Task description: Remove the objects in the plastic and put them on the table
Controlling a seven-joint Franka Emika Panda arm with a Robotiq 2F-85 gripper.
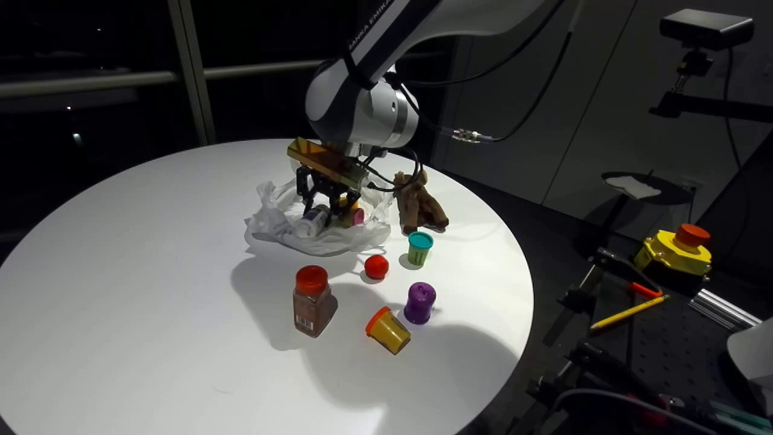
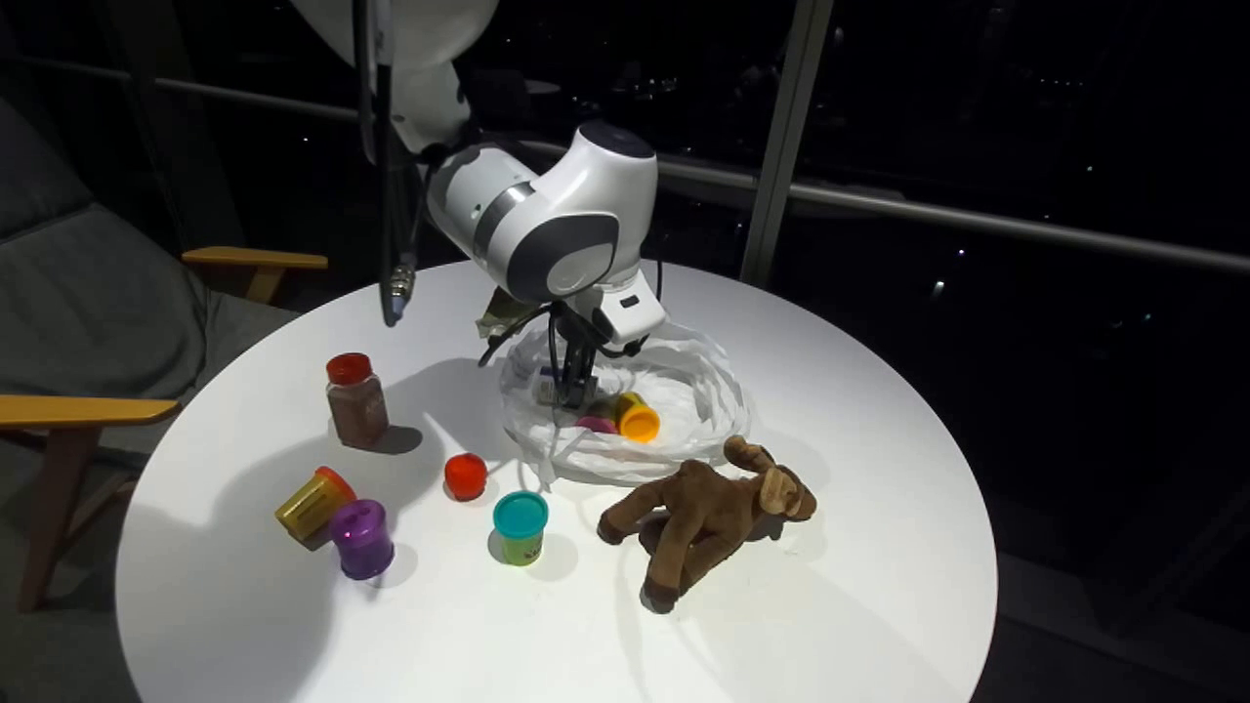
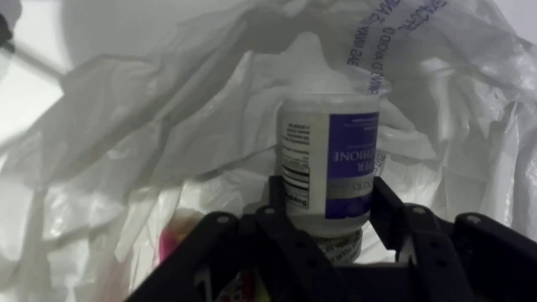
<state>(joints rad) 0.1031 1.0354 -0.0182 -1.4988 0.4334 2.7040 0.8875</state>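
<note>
Because the supplement bottle [image 3: 329, 161] is lying within the crumpled plastic bag [image 2: 684, 400], the gripper [image 3: 327, 191] is clasping it from both sides, presumably securing it for lifting out onto the white table [image 1: 151, 272].

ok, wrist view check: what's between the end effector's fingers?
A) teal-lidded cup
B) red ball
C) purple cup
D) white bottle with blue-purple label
D: in the wrist view the white bottle has one of the end effector's fingers on each side, with the plastic bag spread around it.
</note>
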